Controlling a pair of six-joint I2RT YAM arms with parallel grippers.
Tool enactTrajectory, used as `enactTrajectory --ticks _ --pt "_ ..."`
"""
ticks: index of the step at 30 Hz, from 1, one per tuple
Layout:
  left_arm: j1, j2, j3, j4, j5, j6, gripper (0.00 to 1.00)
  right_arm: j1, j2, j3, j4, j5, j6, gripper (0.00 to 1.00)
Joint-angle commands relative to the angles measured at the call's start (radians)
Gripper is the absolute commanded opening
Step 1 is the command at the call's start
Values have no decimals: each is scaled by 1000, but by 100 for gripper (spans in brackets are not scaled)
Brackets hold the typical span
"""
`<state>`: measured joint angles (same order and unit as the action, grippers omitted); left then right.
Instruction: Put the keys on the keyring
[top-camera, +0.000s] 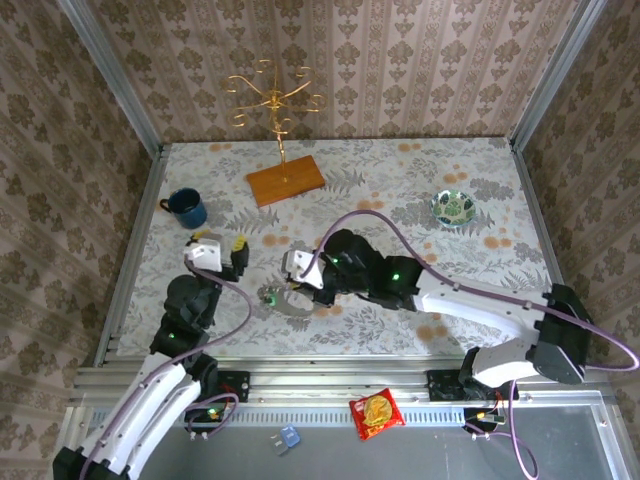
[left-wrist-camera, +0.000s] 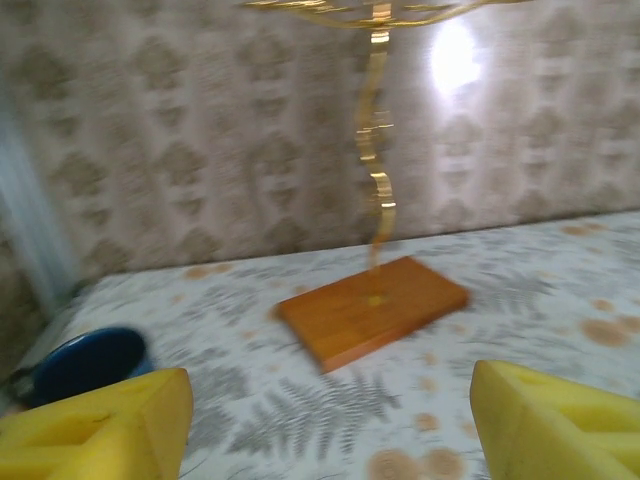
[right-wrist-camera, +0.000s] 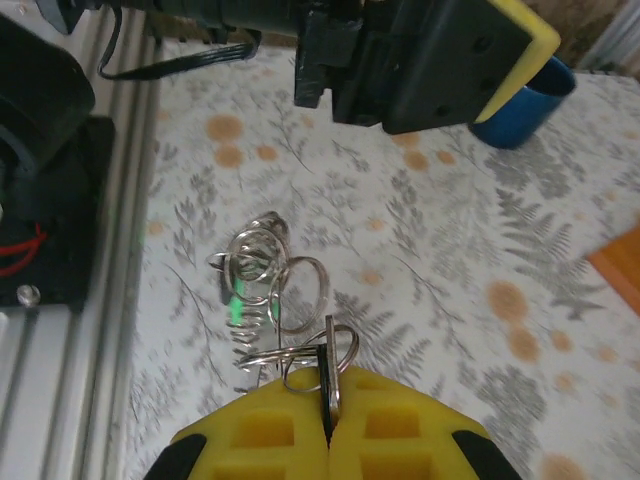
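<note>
A gold stand (top-camera: 275, 95) with curled hooks rises from a flat wooden base (top-camera: 286, 180) at the far side of the flowered tablecloth (top-camera: 400, 170), close to the patterned wallpaper (top-camera: 400, 60). A blue mug (top-camera: 187, 208) stands to the left of the base, apart from it. A small patterned bowl (top-camera: 454, 207) sits at the far right. On the near grey ledge (top-camera: 560, 430) lie a red snack packet (top-camera: 376, 412) and a small blue object (top-camera: 289, 437).

High rear overhead onto the table (top-camera: 400, 170); low, close wrist views, blue mug (right-wrist-camera: 530, 105) common to all.
</note>
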<state>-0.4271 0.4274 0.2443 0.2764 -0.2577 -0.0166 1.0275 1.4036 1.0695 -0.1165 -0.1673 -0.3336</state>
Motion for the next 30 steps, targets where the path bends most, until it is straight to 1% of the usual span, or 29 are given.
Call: enactTrajectory --ticks 1,4,6,10,13,14,17,20,23,26,30 --pt "54 -27 43 -164 -150 -109 74 -7 54 4 171 12 125 0" --pt "90 2 52 -216 -136 -126 74 -55 84 -26 123 46 96 0" --pt "101 30 53 -223 -120 -143 75 -97 95 -45 72 64 48 0" --pt "111 94 56 -197 -62 -156 76 -192 101 -61 -25 71 -53 0" --pt "111 137 65 -178 -27 -146 78 -252 119 -55 -102 83 -157 0" --pt "112 149 65 -172 -21 -141 80 -270 125 -57 -124 92 -200 0" --pt "113 172 65 -148 -18 -129 91 -308 148 -72 -174 117 -316 0" --pt "114 204 66 -125 -33 -117 100 -329 172 -106 -189 178 -409 0" --pt "116 244 69 -90 -54 -100 100 -333 208 -120 -232 265 -481 0" --pt "119 285 71 -45 -76 -92 100 -331 223 -133 -275 341 -523 0" --pt "123 333 81 8 -86 -82 100 -328 189 -151 -320 377 -526 0"
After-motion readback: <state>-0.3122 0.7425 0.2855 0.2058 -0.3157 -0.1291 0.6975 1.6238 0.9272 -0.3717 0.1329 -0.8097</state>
